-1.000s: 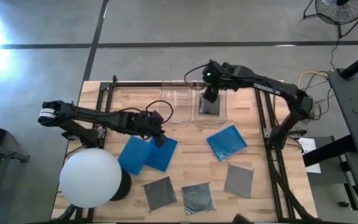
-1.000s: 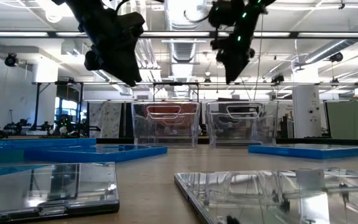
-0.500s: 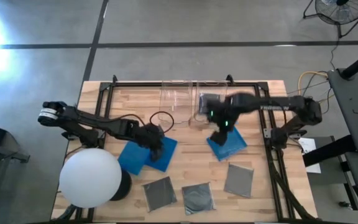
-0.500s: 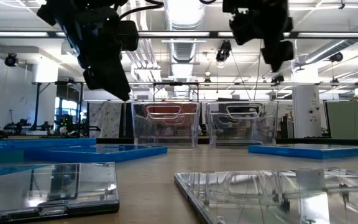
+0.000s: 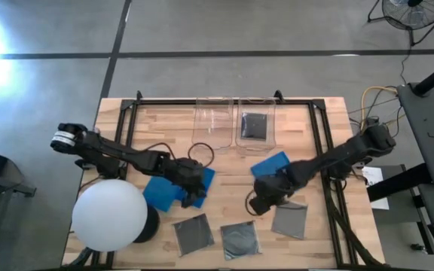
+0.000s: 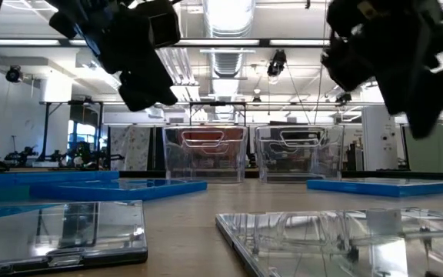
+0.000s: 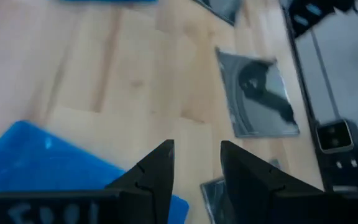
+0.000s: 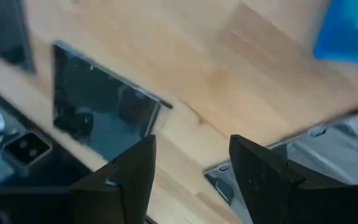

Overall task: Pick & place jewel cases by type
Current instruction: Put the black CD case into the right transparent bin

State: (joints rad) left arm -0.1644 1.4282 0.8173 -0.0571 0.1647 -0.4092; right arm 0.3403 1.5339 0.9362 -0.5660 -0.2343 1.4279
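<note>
Robotics lab in an open industrial hall

A wooden table [image 5: 224,162] on polished concrete floor [image 5: 224,34] carries 2 dark arms; beyond it, exposed ceiling ducts [image 6: 225,58], strip lights, metal frames and a floor fan [image 5: 411,13].

I can read no text, label or number anywhere. Faint pale marks show on my left wrist housing, but they are too blurred to make out.

Grey concrete floor [image 5: 224,26], ceiling strip lights [image 6: 229,42], floor fan [image 5: 413,11]
</note>
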